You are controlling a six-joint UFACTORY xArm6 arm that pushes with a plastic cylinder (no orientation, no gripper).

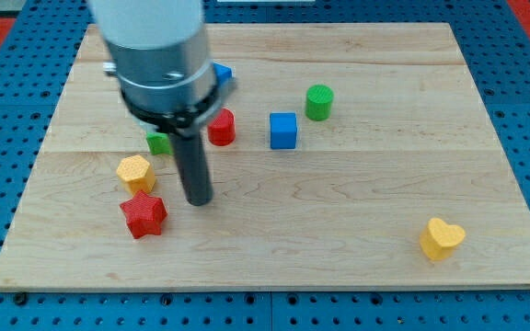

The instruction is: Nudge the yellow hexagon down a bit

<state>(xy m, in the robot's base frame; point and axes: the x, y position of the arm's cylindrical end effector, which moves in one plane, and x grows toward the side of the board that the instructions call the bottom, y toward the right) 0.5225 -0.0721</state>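
Note:
The yellow hexagon (134,172) lies on the wooden board (357,230) at the view's left. My tip (198,201) rests on the board to the right of the hexagon and a little below it, apart from it. A red star (144,214) lies just below the hexagon, left of my tip and a little below it. The arm's grey body (155,55) covers the board's upper left.
A red block (222,127) and a blue cube (283,130) lie near the middle. A green cylinder (319,102) lies up right of them. A green block (159,142) and a blue block (221,74) are partly hidden by the arm. A yellow heart (442,238) lies at the lower right.

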